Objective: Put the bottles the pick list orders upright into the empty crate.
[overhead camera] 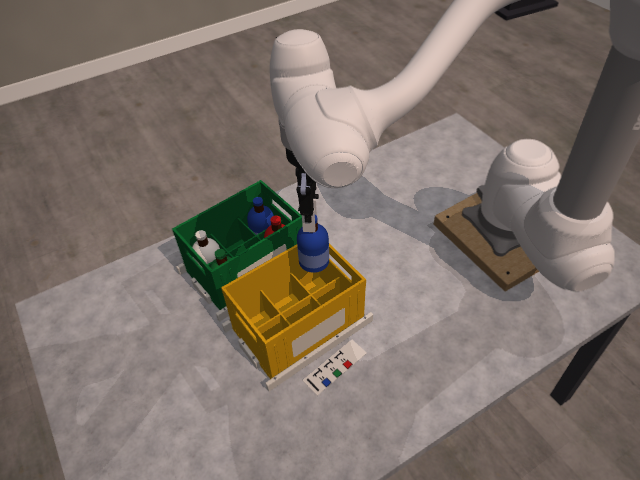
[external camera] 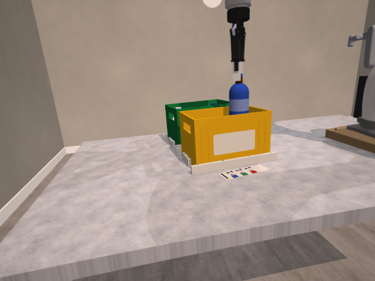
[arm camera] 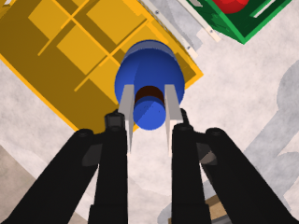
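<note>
Holding: your hand [arm camera: 149, 107] grips the blue bottle [overhead camera: 312, 246] by its neck, fingers nearly closed.
Bottle: upright, its base dipped into a corner cell of the yellow crate [external camera: 200, 133].
Green crate [overhead camera: 192, 249]: you see other bottles standing inside.
Pick list [overhead camera: 334, 368]: flat on the surface [overhead camera: 155, 413].

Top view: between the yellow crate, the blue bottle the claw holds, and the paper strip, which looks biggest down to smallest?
1. Yellow crate, clearly largest.
2. Paper strip and blue bottle held by the gripper: too close to rank, since the lifted bottle is nearer the camera.
</note>
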`<state>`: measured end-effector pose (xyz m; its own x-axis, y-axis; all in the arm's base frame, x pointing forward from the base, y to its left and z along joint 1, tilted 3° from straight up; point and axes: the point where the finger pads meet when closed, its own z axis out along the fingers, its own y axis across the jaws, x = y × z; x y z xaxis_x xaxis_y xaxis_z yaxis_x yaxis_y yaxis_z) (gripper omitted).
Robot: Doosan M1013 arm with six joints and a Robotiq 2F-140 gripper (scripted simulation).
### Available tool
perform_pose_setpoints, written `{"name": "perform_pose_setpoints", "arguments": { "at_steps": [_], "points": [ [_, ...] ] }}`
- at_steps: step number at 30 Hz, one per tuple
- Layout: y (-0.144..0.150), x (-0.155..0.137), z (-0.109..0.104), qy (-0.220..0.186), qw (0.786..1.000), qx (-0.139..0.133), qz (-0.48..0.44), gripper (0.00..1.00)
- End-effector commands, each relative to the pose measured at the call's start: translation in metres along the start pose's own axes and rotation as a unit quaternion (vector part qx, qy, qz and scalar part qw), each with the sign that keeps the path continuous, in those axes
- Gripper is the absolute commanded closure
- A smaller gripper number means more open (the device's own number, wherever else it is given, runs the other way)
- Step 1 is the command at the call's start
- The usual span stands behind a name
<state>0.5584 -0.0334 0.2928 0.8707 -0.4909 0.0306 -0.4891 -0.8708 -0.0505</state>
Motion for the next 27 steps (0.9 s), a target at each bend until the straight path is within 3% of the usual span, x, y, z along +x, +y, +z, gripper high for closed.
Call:
{"name": "perform_pose_setpoints", "arguments": {
  "at_steps": [1,27],
  "points": [
    [0.0,0.0,0.003,0.0,1.0,0.0,0.0,1.0],
    [0.0,0.0,0.026,0.0,1.0,0.0,0.0,1.0]
  ]
}}
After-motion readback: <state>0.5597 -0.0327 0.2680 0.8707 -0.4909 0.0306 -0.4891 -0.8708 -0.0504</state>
